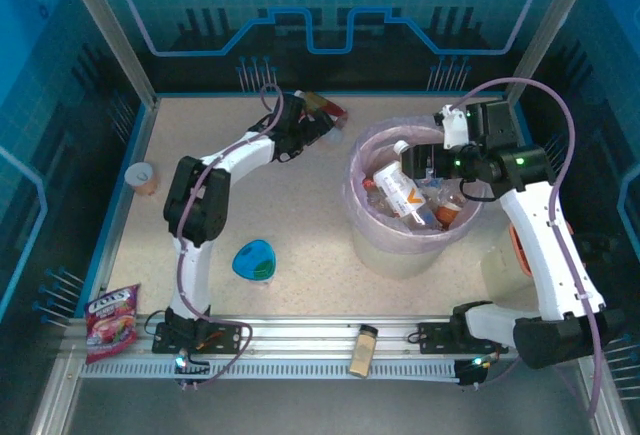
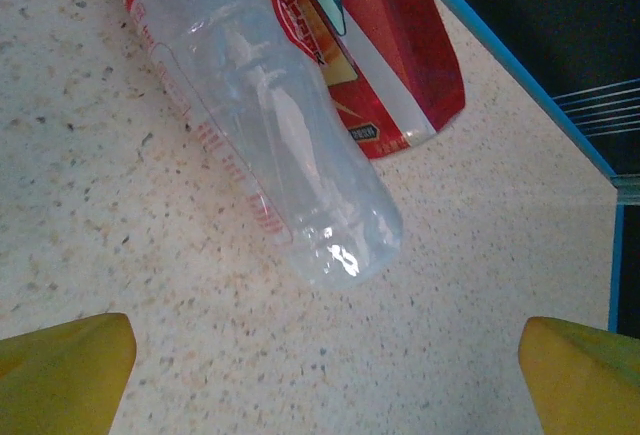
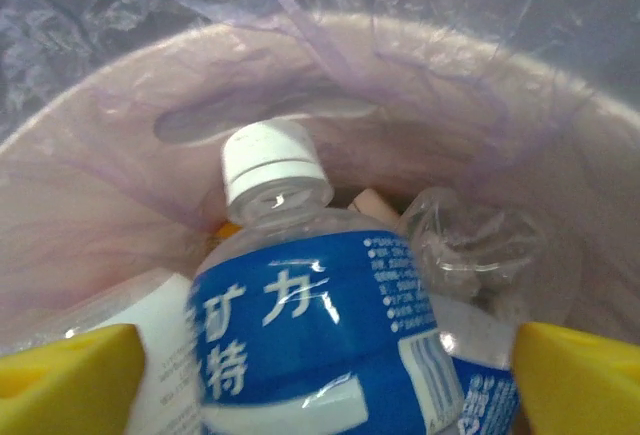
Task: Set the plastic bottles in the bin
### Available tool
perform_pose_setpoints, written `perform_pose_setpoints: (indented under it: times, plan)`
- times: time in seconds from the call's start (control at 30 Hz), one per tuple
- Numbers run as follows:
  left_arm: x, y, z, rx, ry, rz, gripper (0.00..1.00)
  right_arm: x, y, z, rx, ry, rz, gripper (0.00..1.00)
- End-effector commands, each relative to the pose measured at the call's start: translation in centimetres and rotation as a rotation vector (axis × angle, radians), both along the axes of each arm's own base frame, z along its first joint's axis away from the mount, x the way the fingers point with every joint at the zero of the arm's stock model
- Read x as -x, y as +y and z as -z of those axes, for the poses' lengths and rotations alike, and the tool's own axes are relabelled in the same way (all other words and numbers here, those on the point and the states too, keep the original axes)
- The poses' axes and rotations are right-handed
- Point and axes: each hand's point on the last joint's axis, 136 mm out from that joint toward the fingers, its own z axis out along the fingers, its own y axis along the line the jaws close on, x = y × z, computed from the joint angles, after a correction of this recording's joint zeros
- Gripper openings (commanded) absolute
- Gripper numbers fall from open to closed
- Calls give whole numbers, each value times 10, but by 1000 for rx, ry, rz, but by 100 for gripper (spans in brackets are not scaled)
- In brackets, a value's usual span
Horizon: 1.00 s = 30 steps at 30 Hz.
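Down low over the table [image 2: 120,255] with the left hand [image 2: 325,375], spread wide, gripping nothing, just short of a clear red-labelled bottle [image 2: 270,125] lying flat against a red packet [image 2: 390,55]. Over the bin [image 3: 100,205] with the right hand [image 3: 325,375], also wide open, straddling a blue-labelled bottle [image 3: 300,325] resting inside.

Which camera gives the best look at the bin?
Top external: it takes in the whole bin from above, full round rim and the bottles inside. The right wrist view gives a close stretch of its inner wall with one handle slot.
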Motion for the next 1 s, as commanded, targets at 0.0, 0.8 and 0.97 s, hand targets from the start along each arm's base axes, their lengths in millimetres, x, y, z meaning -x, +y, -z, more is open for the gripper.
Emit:
perform_pose_setpoints:
  times: [0.0, 0.8, 0.97]
  plan:
    - [-14, 8, 16, -10, 40, -54, 99, 24, 2, -24, -19, -9, -18, 100]
    - [-46, 10, 96, 50, 150, -174, 77, 43, -7, -60, -20, -153, 1, 100]
    - [-36, 15, 88, 50, 124, -182, 62, 44, -8, -60, -22, -157, 3, 100]
